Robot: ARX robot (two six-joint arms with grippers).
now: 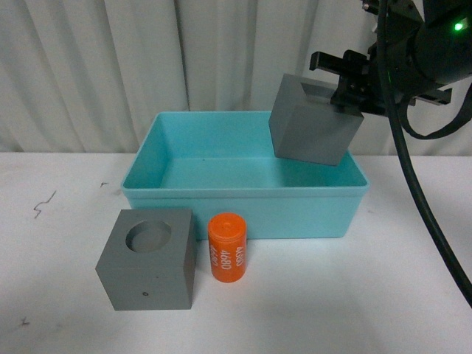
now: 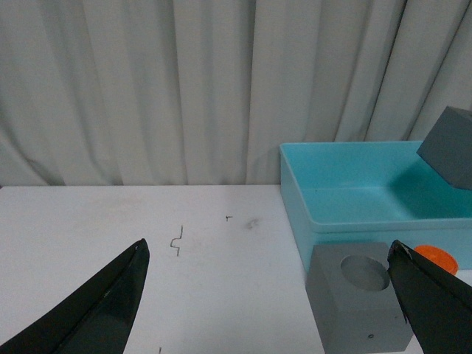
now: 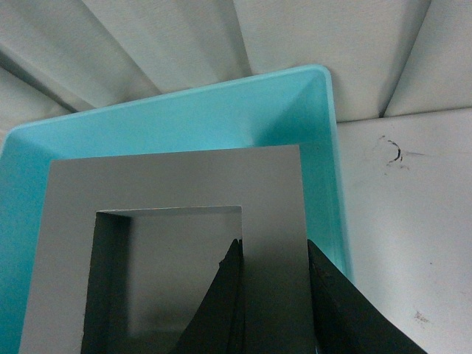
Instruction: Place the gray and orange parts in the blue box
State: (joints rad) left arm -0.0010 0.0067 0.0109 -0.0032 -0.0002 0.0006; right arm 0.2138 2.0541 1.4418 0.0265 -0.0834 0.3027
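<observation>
Clamping a wall of the square-recessed gray cube (image 1: 313, 127) over the blue box (image 1: 295, 215), right pincer (image 3: 273, 258); left pincer (image 2: 267, 249) open, empty.

In soft, bright light the matte gray cube with a round hole (image 1: 147, 274) casts only a faint shadow.

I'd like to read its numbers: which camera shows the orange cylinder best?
The front view: the orange cylinder stands whole, white digits legible. The left wrist view catches only a sliver behind the jaws; the right wrist view misses it.
</observation>
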